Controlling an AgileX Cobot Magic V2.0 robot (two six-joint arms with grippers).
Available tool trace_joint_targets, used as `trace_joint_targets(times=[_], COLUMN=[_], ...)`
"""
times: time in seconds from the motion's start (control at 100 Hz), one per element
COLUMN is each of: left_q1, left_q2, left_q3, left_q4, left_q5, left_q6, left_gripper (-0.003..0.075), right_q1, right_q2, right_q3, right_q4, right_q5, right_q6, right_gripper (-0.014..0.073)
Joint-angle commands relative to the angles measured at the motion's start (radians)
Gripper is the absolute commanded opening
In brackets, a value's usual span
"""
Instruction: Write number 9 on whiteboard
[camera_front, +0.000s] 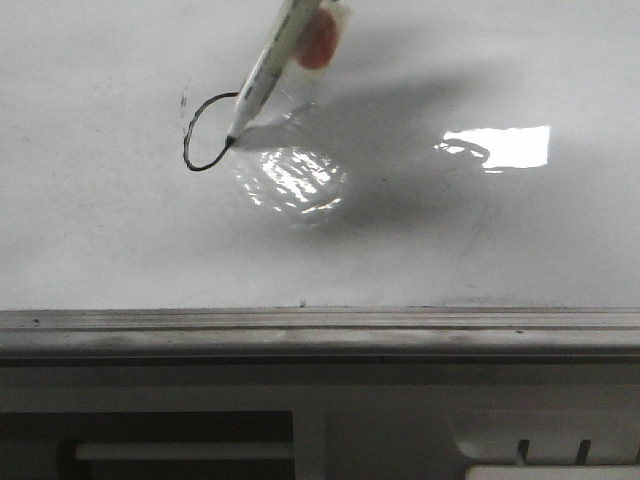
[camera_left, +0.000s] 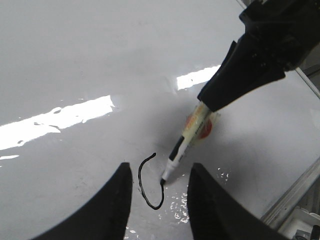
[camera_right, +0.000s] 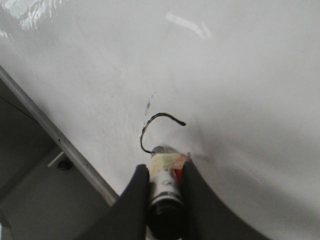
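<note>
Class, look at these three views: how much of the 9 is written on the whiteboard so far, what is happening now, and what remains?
Done: a curved black stroke, most of the 9's loop, is on the whiteboard, open at its upper right. In hand: the right gripper holds the marker, tip on the board at the stroke's end. The left gripper is open, holding nothing. Left: closing the loop and drawing the tail.

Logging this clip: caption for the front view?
Marker tip touching the whiteboard, partway through a black open loop of the 9.

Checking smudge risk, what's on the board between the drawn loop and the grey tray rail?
Front view: bare whiteboard separates the number 9 stroke from the rail.
</note>
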Motion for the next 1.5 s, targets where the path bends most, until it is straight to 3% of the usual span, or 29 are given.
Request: trace_joint_targets(times=[0.0, 0.18, 0.43, 0.74, 0.96, 1.15, 1.49], left_q1=[0.002, 0.002, 0.002, -0.009, -0.113, -0.21, -0.218], left_q2=[0.001, 0.001, 0.001, 0.005, 0.059, 0.137, 0.245], left_q3=[-0.027, -0.027, -0.027, -0.027, -0.027, -0.027, -0.027], left_q4=[-0.014, -0.014, -0.014, 0.019, 0.126, 0.126, 0.032], left_q5=[-0.074, -0.074, -0.074, -0.045, -0.027, -0.064, -0.176], left_q6=[-0.002, -0.002, -0.002, -0.004, -0.006, -0.006, -0.006], left_gripper=[0.0253, 0.0253, 0.0253, 0.0253, 0.0253, 0.0255, 0.0252], right_q1=[-0.029, -0.043, -0.039, 0.099, 0.187, 0.226, 0.267], right_q2=[-0.023, 0.015, 0.014, -0.053, -0.058, -0.048, -0.048], right_q3=[-0.072, -0.094, 0.071, -0.009, -0.029, -0.029, -0.029], right_q4=[-0.059, -0.057, 0.023, 0.115, 0.119, 0.119, 0.124], right_q5=[-0.058, 0.03, 0.036, 0.08, 0.078, 0.059, 0.051], right_q6=[-0.018, -0.018, -0.026, -0.028, -0.028, -0.028, -0.028], right_gripper=[-0.0069, -0.0069, -0.0069, -0.0069, -0.0069, -0.0069, -0.0069])
